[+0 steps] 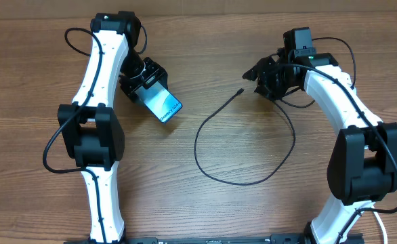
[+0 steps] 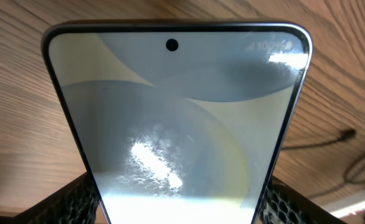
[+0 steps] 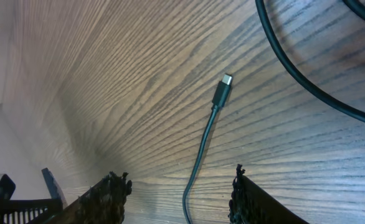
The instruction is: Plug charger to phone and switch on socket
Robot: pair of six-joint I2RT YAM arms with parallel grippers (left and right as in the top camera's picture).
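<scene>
The phone [image 1: 163, 104], blue screen up, is tilted above the table with its upper end between my left gripper's [image 1: 142, 84] fingers, which are shut on it. In the left wrist view the phone [image 2: 176, 118] fills the frame, held between both jaws. The charger is a thin black cable [image 1: 215, 177] looping across the table's middle, its connector tip [image 1: 241, 91] lying free. My right gripper [image 1: 256, 73] is open just right of the tip. In the right wrist view the tip [image 3: 223, 90] lies ahead and the cable runs between the open fingers [image 3: 179, 190]. The socket is out of view.
The wooden table surface [image 1: 266, 203] runs to the front. The arm bases stand at the near left [image 1: 93, 146] and near right [image 1: 364, 169]. The arms' own black cables hang beside them.
</scene>
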